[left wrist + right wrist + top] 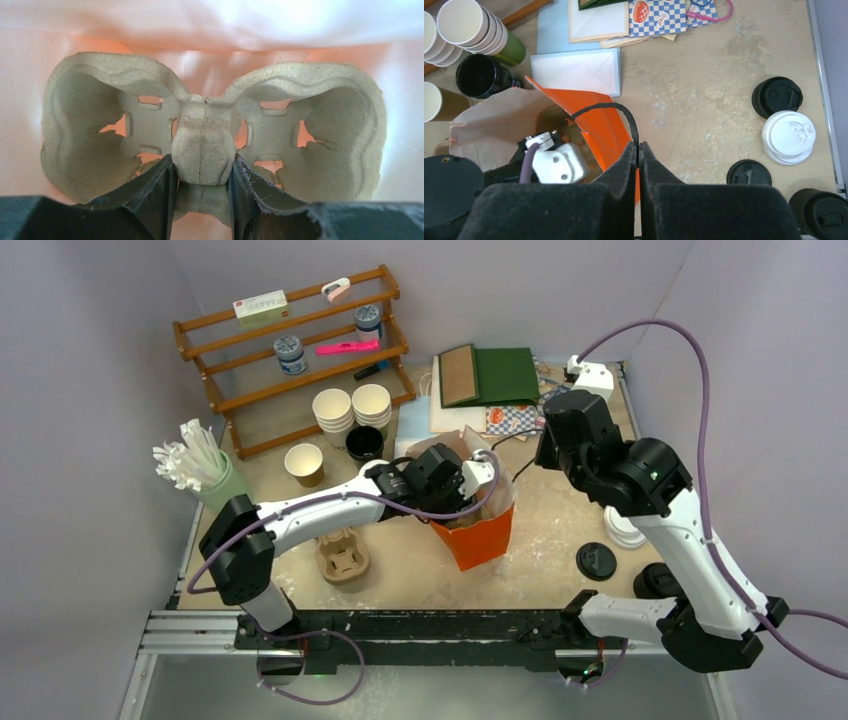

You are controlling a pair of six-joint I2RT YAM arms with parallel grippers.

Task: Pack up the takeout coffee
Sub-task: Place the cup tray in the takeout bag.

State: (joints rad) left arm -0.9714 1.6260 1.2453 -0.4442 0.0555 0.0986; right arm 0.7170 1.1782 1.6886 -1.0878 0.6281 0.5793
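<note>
An orange paper bag stands open at mid-table. The left gripper is lowered into it, its fingers clenched on the centre post of a pulp cup carrier. Seen from the left wrist, the carrier faces the camera with two empty wells side by side, and the bag's lining glows orange through its cut-outs.

The right gripper is pinched tight on the bag's thin black handle.

The takeout coffee sits outside the bag. One kraft cup stands upright to the bag's left, long axis vertical, mouth up, uncapped and pale inside, beside a black cup and in front of stacked white cups. Its white lids lie flat in a small stack on the far right among black lids.

A second carrier rests near the left arm.

From above, the bag's rim hides the left fingers and the right arm covers part of the white lids. The right wrist view cuts the kraft cup off at its edge, and the number of lids in the stack cannot be made out.
</note>
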